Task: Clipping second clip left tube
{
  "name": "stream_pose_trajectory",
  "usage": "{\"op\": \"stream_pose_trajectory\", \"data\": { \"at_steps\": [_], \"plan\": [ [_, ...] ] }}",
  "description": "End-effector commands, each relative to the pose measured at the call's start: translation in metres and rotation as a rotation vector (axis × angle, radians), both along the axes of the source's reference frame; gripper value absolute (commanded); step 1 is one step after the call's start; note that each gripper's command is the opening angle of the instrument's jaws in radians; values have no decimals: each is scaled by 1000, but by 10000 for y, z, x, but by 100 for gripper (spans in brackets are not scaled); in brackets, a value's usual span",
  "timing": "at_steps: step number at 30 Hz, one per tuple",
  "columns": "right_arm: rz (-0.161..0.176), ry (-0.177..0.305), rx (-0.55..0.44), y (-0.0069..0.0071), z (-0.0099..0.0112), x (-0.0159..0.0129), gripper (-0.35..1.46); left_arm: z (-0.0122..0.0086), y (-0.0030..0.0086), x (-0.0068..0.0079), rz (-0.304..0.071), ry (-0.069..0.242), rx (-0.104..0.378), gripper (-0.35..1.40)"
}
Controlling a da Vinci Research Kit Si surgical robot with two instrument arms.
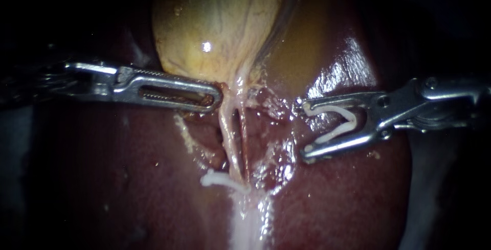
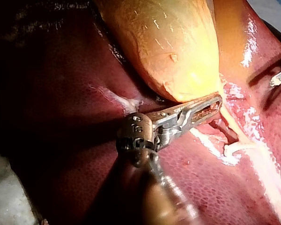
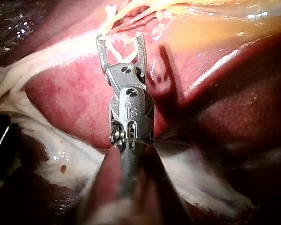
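The yellow gallbladder (image 1: 215, 30) lies on the dark red liver (image 1: 128, 178). Two pale tubes run down from its neck: the left tube (image 1: 228, 135) and the right tube (image 1: 244, 142). A white clip (image 1: 219, 179) sits low on the left tube. My left instrument (image 1: 217, 98) has its slotted jaws shut on tissue at the gallbladder's neck (image 2: 218, 104). My right instrument (image 1: 304, 130) stands to the right of the tubes, apart from them. Its jaws are spread wide and carry an open white clip (image 1: 340, 125) between them (image 3: 120, 40).
Wet, shiny liver (image 1: 353, 61) lies under the right instrument. Raw dissected tissue (image 1: 271, 107) fills the gap between the right tube and the right instrument's jaws. Pale white tissue (image 1: 248, 224) runs down below the clipped spot.
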State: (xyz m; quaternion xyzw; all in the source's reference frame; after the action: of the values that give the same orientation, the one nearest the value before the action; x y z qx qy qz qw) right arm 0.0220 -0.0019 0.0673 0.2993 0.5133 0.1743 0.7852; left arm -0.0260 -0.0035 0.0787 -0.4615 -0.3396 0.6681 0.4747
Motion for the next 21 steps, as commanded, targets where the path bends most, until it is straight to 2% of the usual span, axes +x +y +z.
{"op": "stream_pose_trajectory", "data": {
  "at_steps": [1,5,10,14,21],
  "plan": [
    [0,0,0,0,0,0,49,-1,0,0,0,0,0,-35],
    [0,0,0,0,0,0,49,-7,0,3,1,-1,2,-35],
    [0,-1,0,-1,-1,1,49,-29,4,14,7,-9,14,-35],
    [1,-1,0,-1,-1,1,49,-48,7,22,-2,-14,12,-35],
    [2,-1,0,-1,-2,4,49,-65,1,24,-8,-22,14,-35]
  ]
}}
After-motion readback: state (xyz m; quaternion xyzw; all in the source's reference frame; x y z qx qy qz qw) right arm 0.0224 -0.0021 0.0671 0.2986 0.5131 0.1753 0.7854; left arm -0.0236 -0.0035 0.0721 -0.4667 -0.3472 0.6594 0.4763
